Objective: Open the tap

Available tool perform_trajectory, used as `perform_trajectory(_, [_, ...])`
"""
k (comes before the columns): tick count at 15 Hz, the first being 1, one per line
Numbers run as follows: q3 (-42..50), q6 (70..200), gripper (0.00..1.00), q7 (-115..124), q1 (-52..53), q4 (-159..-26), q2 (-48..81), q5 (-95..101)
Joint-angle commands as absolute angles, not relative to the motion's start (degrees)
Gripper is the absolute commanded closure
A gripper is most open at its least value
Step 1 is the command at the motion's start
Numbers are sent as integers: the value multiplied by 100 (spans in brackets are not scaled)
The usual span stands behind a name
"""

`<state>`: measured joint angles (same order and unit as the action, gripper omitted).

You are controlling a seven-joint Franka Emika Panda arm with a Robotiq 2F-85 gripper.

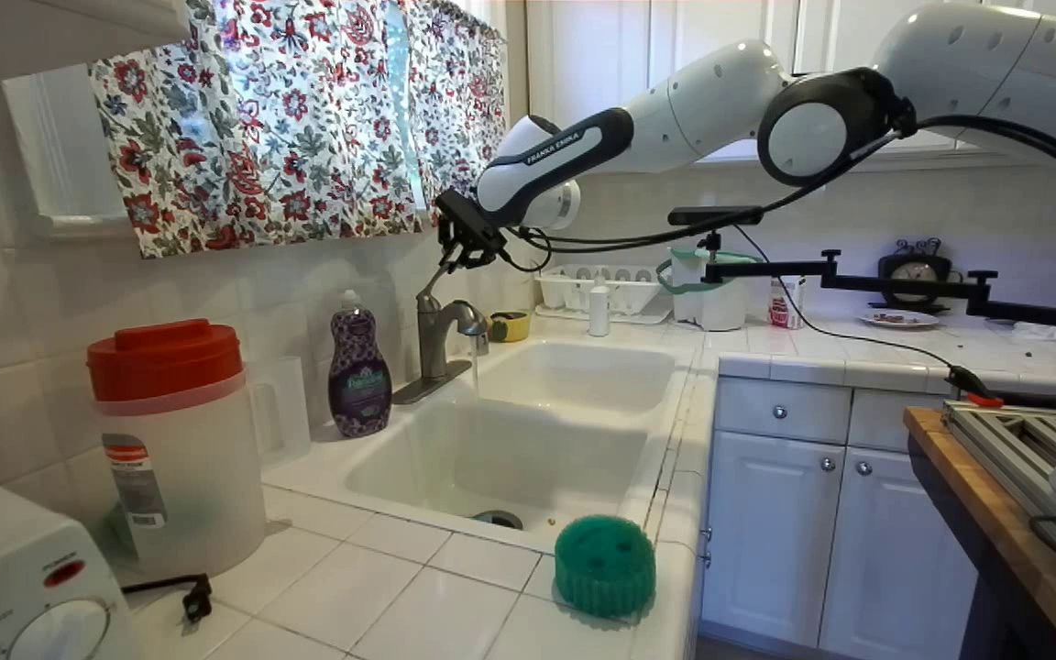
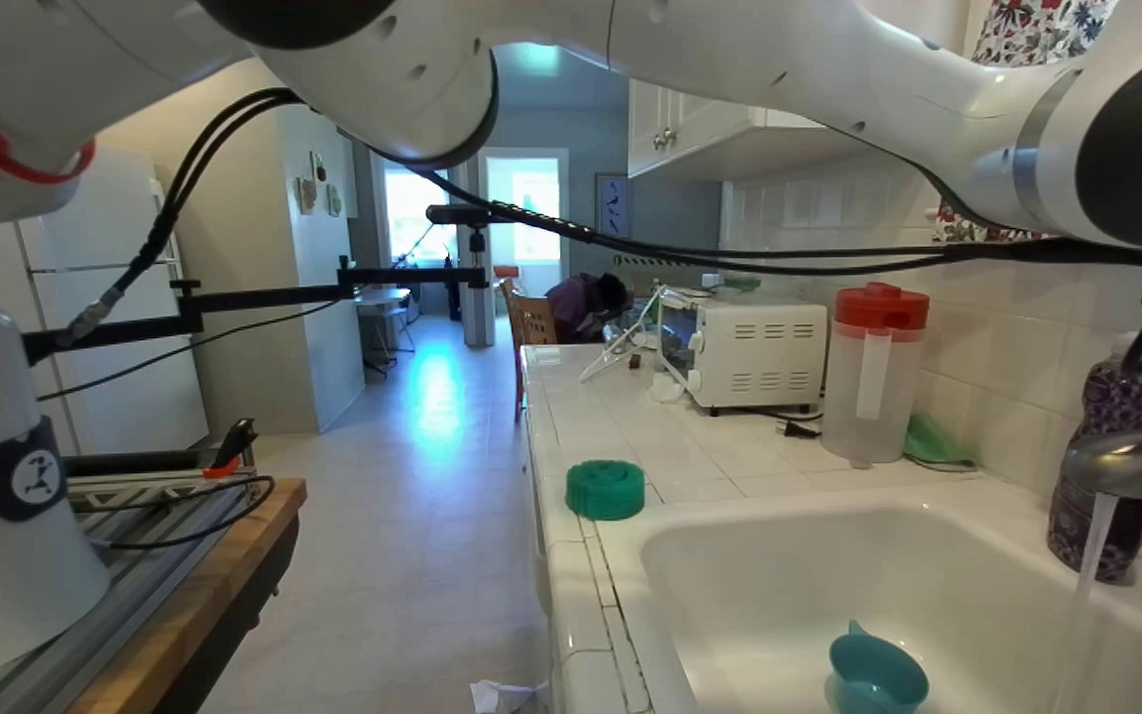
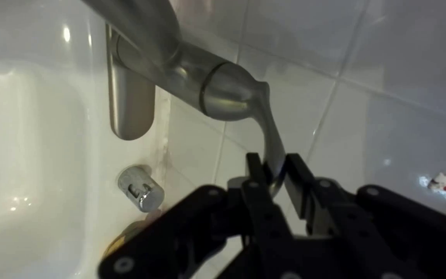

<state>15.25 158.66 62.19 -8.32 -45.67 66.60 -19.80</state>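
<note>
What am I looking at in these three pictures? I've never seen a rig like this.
The machine is a single white robot arm. Two pictures are taken from outside the robot; the close-up is taken from its wrist. The black end effector at the arm's tip is closed around the lever handle of the tap, and water runs from the spout into the sink. On the tiled counter are a red-lidded pitcher and a green round object; a dark purple soap bottle stands beside the tap. A blue cup sits in the sink, visible in an exterior view.
</note>
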Motion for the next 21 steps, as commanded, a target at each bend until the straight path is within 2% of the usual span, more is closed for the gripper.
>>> perform_trajectory(1, [1912, 15567, 95, 6355, -704, -4356, 6705, -1723])
perform_trajectory(2, [1962, 15521, 54, 6342, -679, -4359, 6694, -1725])
perform_trajectory(3, [2013, 15507, 53, 6345, -657, -4357, 6694, -1722])
perform_trajectory(10, [2399, 15406, 2, 6392, -515, -4249, 6628, -1760])
perform_trajectory(21, [2078, 15537, 0, 7001, -229, -5311, 5800, -2414])
